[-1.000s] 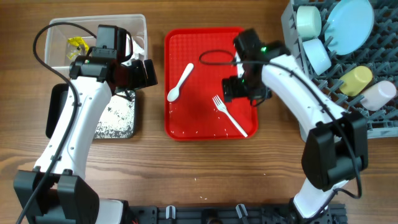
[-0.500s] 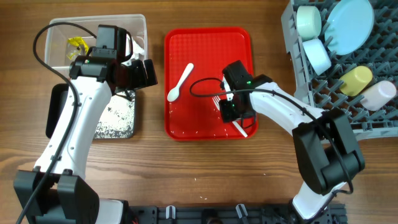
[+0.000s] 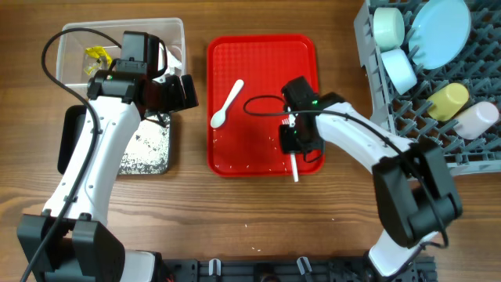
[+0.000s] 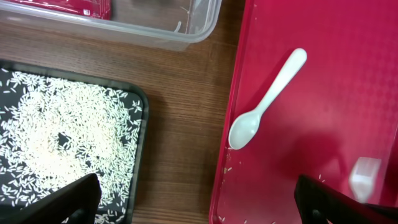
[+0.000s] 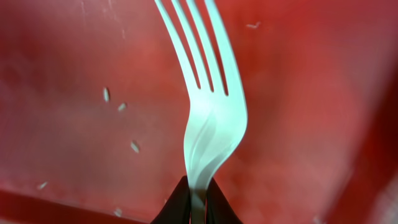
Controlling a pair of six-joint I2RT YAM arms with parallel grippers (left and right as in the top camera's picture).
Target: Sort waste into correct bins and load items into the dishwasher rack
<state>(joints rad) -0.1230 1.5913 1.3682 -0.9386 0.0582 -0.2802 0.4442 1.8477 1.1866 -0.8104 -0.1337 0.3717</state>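
Your R gripper pinches the fork by its neck over the red tray; L gripper hangs wide apart near the spoon.

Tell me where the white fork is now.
The white fork is pinched in the right gripper at the red tray's near-right corner in the overhead view, handle poking past the front rim; the white spoon lies to its left.
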